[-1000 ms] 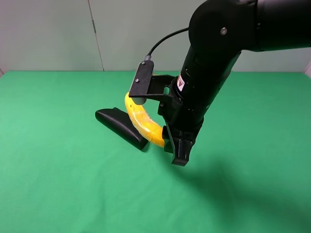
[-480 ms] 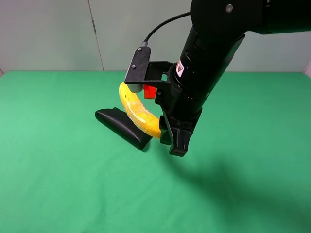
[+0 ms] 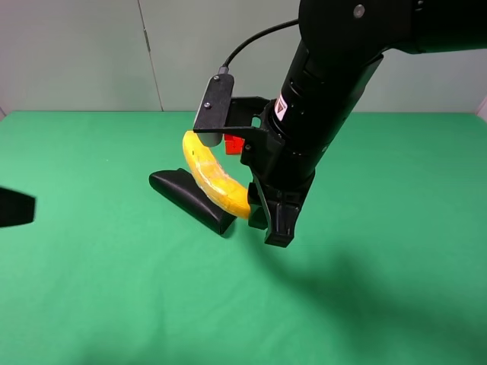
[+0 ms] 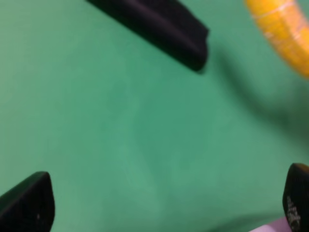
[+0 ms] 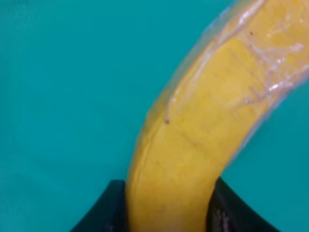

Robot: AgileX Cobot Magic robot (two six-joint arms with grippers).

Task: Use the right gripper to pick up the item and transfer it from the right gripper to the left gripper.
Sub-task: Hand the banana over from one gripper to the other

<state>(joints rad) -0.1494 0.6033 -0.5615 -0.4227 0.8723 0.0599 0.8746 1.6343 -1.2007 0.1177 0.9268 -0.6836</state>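
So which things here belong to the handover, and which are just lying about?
Job: banana, right tool shut on it, left tool open and empty.
Lying about: black case, red cube, partly hidden.

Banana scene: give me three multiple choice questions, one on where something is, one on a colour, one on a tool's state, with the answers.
1. Where is the banana relative to the table?
A. lying flat on it
B. held above it in the right tool
C. rolled off its edge

2. What colour is the case lying on the table?
A. black
B. red
C. white

3. How is the left tool?
A. shut on the banana
B. shut on nothing
C. open and empty

Answers:
1 B: the banana's lower end is clamped in that tool and the rest curves up in the air.
2 A: the pouch-like case is plain black.
3 C: the left wrist view shows its fingers far apart with only table between them.
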